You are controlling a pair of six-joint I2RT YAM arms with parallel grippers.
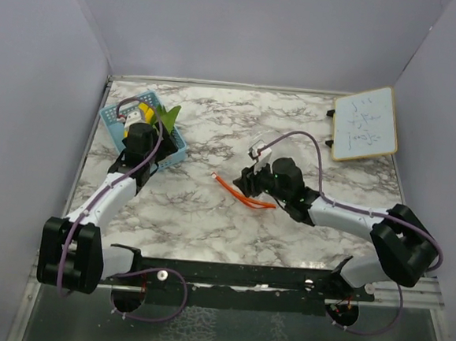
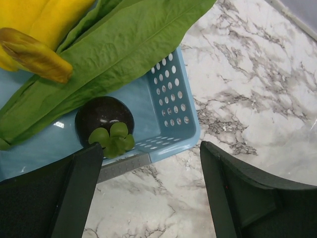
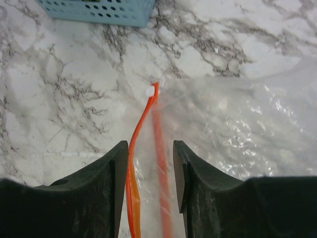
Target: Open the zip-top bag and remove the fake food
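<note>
The zip-top bag (image 1: pixel 263 146) lies flat at mid-table, clear, its orange-red zip strip (image 3: pixel 143 119) parted into two strands. My right gripper (image 3: pixel 150 153) is open and straddles the bag's mouth, with both strands between its fingers; the left strand touches the left finger. The bag looks empty. The fake food lies in the light-blue basket (image 2: pixel 173 99): a long green leafy piece (image 2: pixel 114 54), a yellow piece (image 2: pixel 44 25) and a small dark round piece (image 2: pixel 104 116). My left gripper (image 2: pixel 151 198) is open and empty, well above the table by the basket's near corner.
The basket (image 1: pixel 177 148) stands at the back left, under my left arm's wrist. A small whiteboard (image 1: pixel 363 123) lies at the back right. Grey walls close in the table on three sides.
</note>
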